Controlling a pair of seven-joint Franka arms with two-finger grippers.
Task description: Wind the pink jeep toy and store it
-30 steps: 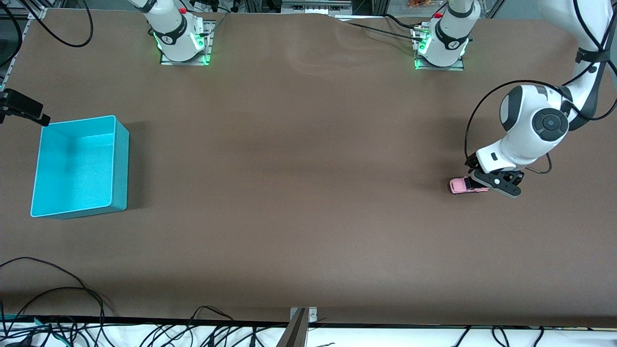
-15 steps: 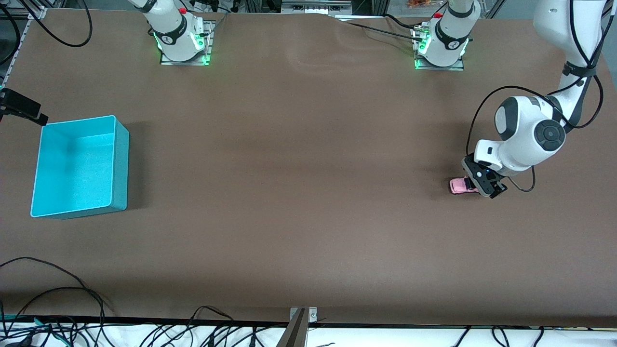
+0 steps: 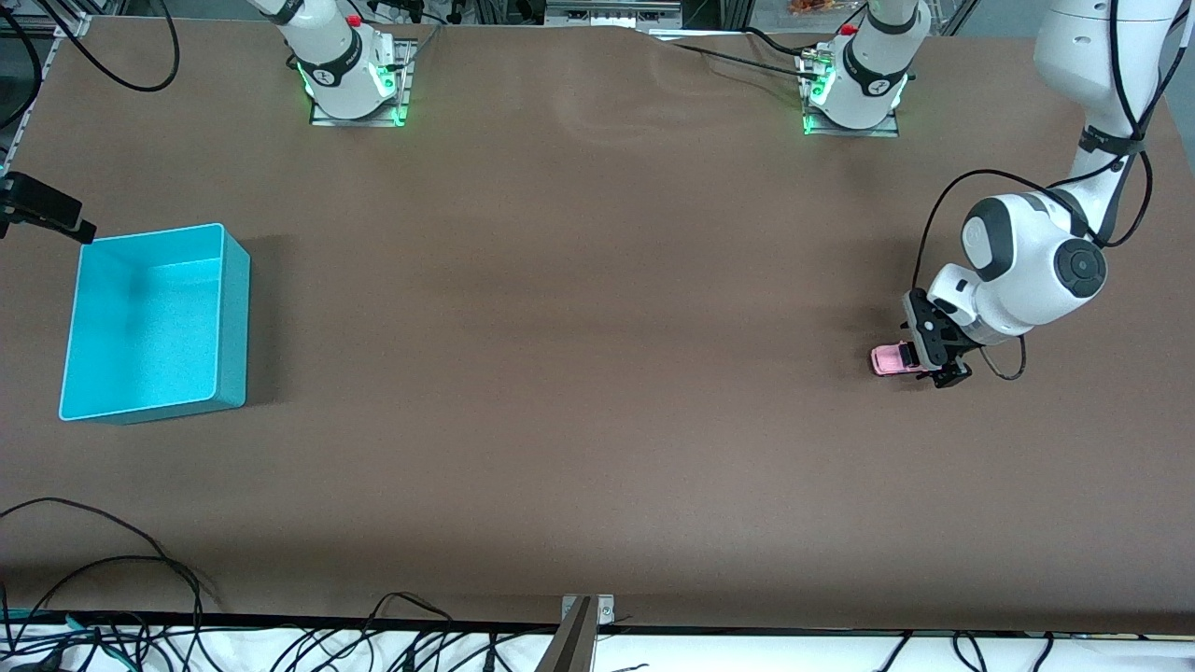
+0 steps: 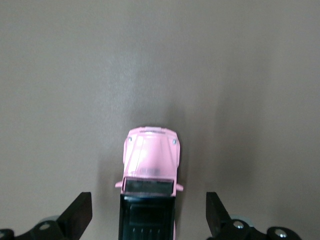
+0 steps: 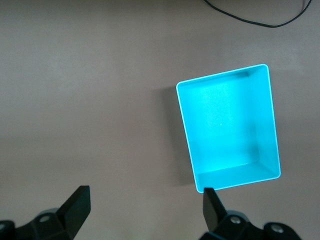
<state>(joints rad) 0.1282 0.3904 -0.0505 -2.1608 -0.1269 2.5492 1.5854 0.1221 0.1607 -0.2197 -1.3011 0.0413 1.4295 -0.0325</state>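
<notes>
You're at the grab step: your left gripper (image 3: 936, 359) sits low over the pink jeep toy (image 3: 894, 359), fingers (image 4: 79, 212) spread wide either side of its black roof, not touching. The jeep's on the table at the left arm's end. I'd say close on it next. The turquoise bin (image 3: 233, 317) is empty; your right gripper (image 5: 145, 210) waits above it, spread wide

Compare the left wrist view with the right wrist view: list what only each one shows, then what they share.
Only the left wrist view shows the pink jeep toy, sitting on the table between the open fingers of the left gripper. Only the right wrist view shows the turquoise bin, nothing in it, and a black cable, under the open right gripper. Both show the brown table.
</notes>
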